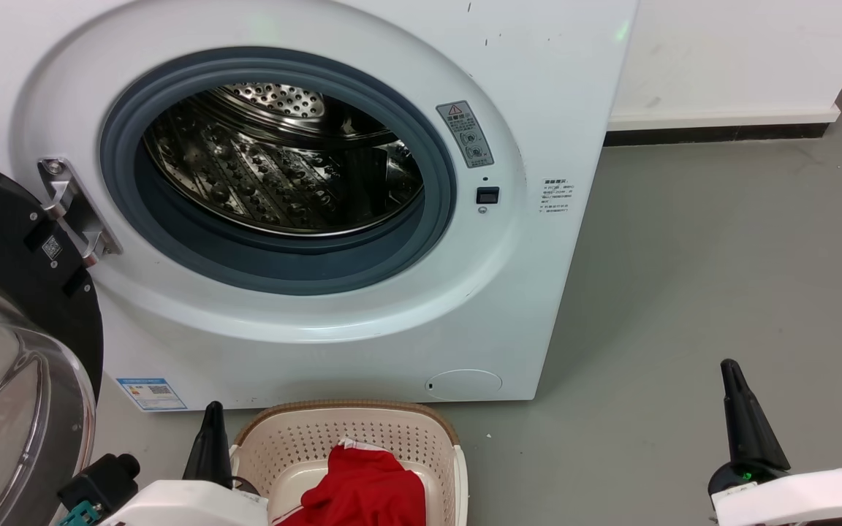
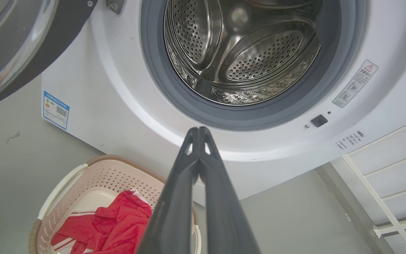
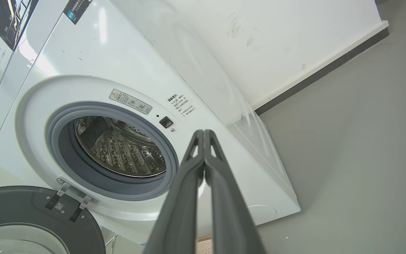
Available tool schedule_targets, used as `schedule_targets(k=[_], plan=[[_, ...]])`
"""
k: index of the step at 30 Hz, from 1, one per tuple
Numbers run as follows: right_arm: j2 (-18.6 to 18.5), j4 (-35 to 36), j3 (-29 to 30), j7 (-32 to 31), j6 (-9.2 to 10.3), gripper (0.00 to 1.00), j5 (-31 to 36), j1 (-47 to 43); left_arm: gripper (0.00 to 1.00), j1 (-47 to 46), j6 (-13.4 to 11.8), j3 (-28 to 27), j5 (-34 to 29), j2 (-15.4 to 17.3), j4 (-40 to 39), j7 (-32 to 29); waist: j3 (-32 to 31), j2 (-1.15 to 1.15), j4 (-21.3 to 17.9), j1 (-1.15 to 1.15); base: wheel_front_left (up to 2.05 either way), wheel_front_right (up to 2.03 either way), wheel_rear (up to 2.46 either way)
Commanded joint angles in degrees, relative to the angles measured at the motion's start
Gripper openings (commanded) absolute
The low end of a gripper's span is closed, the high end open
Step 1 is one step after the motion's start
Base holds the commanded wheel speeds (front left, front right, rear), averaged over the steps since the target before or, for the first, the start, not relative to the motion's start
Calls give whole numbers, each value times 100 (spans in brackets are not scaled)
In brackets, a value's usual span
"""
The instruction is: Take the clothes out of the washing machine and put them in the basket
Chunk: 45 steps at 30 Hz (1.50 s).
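A grey floor [image 1: 684, 292] is seen in the head view, with a white front-loading washing machine [image 1: 319, 351] on it. Bright red fabric clothes [image 1: 366, 486] are heaped in the cream perforated plastic basket [image 1: 340, 406] (just before the machine). In the left wrist view the left gripper [image 2: 199, 132] is shown pressed together; in the right wrist view, the right gripper [image 3: 203, 134] likewise.

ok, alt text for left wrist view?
The left gripper, fingers shut and empty, points at the open washing machine, whose steel drum looks empty. Red clothes lie in the cream basket at lower left; the glass door is open at upper left.
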<state>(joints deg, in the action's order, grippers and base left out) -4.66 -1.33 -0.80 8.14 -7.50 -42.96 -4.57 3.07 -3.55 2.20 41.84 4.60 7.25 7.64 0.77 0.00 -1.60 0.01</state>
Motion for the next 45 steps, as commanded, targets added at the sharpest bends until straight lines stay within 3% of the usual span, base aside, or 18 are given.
schedule_targets(k=[1, 23, 45], plan=[[-48, 6, 16, -37, 1, 0, -237, 197, 0, -142, 52, -30, 232, 26, -31, -35, -1, 0, 3, -1, 0, 0, 0], [-76, -408, 122, -408, 1, 0, -1915, 496, 0, -415, 410, -199, 1934, 50, 183, -401, -15, 0, 43, -1, 0, 0, 0], [-70, -739, 237, -721, 1, 0, -3202, 735, 0, -625, 688, -359, 3236, 44, 369, -711, -29, 0, 81, -1, 0, 0, 0]])
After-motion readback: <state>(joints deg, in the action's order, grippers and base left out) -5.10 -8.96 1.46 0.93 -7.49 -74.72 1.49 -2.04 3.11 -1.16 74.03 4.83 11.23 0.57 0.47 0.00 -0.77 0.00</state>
